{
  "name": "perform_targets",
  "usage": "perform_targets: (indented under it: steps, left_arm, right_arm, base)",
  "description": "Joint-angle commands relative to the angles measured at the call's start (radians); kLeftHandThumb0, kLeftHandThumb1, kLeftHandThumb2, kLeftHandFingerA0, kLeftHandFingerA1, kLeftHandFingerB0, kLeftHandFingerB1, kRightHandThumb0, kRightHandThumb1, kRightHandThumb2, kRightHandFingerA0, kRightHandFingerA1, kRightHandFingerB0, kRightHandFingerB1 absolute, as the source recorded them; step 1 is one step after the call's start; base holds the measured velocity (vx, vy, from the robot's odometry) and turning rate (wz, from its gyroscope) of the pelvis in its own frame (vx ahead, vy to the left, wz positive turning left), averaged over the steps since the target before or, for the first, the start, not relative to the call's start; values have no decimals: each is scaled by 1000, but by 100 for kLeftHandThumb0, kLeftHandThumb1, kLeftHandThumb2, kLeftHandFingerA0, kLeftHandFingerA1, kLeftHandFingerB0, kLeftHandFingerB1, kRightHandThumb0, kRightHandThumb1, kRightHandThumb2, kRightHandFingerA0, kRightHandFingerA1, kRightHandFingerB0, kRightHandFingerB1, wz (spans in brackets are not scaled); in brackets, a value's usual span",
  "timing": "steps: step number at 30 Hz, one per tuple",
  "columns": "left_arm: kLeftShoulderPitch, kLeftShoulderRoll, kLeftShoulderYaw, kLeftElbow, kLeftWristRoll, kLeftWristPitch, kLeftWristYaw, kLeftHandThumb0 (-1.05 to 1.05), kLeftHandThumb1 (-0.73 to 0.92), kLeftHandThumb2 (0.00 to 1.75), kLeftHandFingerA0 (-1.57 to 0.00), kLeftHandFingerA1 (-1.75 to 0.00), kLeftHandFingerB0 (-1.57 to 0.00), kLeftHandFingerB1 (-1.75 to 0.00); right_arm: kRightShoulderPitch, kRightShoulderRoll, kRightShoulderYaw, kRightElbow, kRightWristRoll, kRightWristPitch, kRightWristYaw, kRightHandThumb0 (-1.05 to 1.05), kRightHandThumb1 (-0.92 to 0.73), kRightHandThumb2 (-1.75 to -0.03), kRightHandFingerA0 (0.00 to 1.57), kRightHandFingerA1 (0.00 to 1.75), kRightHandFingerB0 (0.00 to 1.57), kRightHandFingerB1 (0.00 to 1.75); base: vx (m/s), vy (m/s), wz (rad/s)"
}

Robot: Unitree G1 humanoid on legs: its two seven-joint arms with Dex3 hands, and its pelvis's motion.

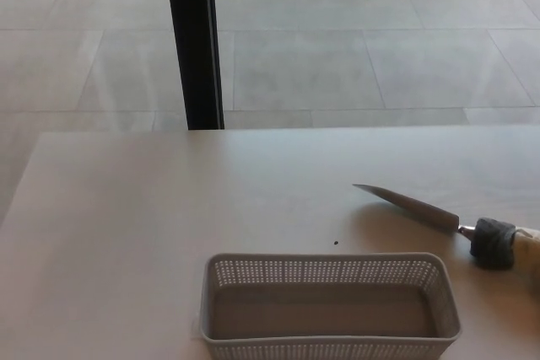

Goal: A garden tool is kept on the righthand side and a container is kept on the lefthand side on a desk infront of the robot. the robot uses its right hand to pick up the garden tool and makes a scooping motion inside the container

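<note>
Trowel (447, 225) lies flat on desk (126, 225), blade pointing left, just right of and behind empty basket (329, 305). Neither robot hand shows, so their state is unknowable.

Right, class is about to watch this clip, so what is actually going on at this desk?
Nothing is being handled at this moment: neither robot hand is in view. A garden trowel lies flat on the desk to the right, its narrow blade pointing left and its handle running off the picture's edge. A grey perforated basket sits empty at the near edge, apart from the trowel. The scooping has not started.
</note>
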Motion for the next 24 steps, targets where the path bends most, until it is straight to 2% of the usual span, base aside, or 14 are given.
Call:
perform_targets:
  steps: [1,2,3,4,6,7,13,14,15,18,19,21,23,24]
  left_arm:
    - [16,30,25,29,-24,-30,1,-46,59,57,-63,-66,-61,-45]
    - [19,30,25,24,-25,-33,0,-46,59,57,-66,-67,-61,-45]
    - [20,30,22,22,-23,-32,2,-47,60,58,-64,-65,-59,-45]
    - [18,30,19,23,-18,-29,6,-47,60,58,-65,-66,-59,-45]
    - [18,30,14,22,-14,-34,3,-47,60,58,-66,-65,-61,-45]
    - [17,30,14,22,-14,-33,4,-47,60,57,-67,-65,-59,-45]
    - [17,27,20,14,-22,-32,-3,-51,58,58,-55,-70,-61,-47]
    - [23,28,19,1,-23,-37,-5,-50,59,58,-57,-67,-59,-46]
    - [24,28,18,2,-22,-38,-8,-51,60,58,-56,-65,-59,-45]
    - [18,27,14,14,-17,-32,-2,-47,61,59,-58,-62,-56,-44]
    - [19,26,14,14,-16,-35,-2,-50,60,59,-57,-65,-56,-45]
    - [16,26,9,18,-11,-32,0,-48,61,59,-58,-60,-57,-44]
    - [12,22,21,31,-20,-36,1,-47,60,58,-72,-69,-59,-45]
    - [13,20,26,33,-25,-38,0,-47,58,58,-71,-71,-61,-45]
  right_arm:
    - [-59,-123,349,66,-363,-23,170,-75,-55,-97,1,32,7,27]
    - [-69,-129,374,86,-388,-40,165,-79,-74,-63,6,27,8,22]
    - [-80,-133,398,107,-407,-46,165,-79,-75,-63,5,27,8,22]
    - [-89,-133,418,138,-421,-66,156,-87,-60,-98,4,29,6,22]
    - [-116,-139,468,195,-450,-55,152,-81,-57,-99,4,30,5,23]
    - [-124,-138,483,214,-458,-53,149,-85,-76,-63,6,28,6,23]
    - [-163,-160,588,309,-519,-69,147,-88,-63,-102,2,39,12,30]
    - [-172,-156,608,329,-527,-63,146,-89,-71,-68,11,35,15,28]
    - [-179,-153,620,340,-529,-58,145,-39,-36,-101,2,52,0,48]
    - [-193,-156,651,345,-534,-38,158,-39,-37,-101,2,51,0,47]
    - [-198,-147,666,361,-537,-43,151,-84,-78,-64,14,34,21,28]
    - [-202,-145,677,373,-534,-45,148,-83,-77,-64,16,34,21,29]
    - [-214,-120,696,408,-524,-70,140,-80,-76,-64,29,38,23,28]
    - [-223,-108,713,417,-532,-66,144,-81,-61,-98,22,48,12,41]
  base:
    - [0,0,0]
    - [0,0,0]
    - [0,0,0]
    - [0,0,0]
    - [0,0,0]
    - [0,0,0]
    - [0,0,0]
    - [0,0,0]
    - [0,0,0]
    - [0,0,0]
    - [0,0,0]
    - [0,0,0]
    - [0,0,0]
    - [0,0,0]
